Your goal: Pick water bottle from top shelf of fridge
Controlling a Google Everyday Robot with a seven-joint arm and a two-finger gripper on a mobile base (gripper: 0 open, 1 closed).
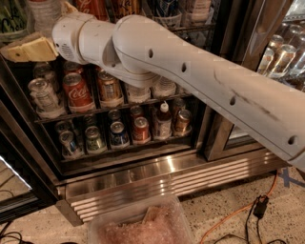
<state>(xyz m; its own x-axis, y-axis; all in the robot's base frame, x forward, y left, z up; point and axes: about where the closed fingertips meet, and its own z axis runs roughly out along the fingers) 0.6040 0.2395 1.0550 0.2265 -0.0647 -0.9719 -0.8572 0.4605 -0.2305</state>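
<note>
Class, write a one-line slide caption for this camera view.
White arm reaches into the fridge, gripper at upper left above canned drinks.

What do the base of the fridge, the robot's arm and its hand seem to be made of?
The base of the fridge looks like brushed stainless steel: silvery, with streaky reflections on its slats. The arm seems a matte white plastic shell, with small round holes. The hand, at the upper left, is pale tan, perhaps rubber or plastic.

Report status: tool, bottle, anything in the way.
Tool at upper left of fridge, by top shelf front. Bottle just above it, upright. Wrist hides bottle's base.
</note>
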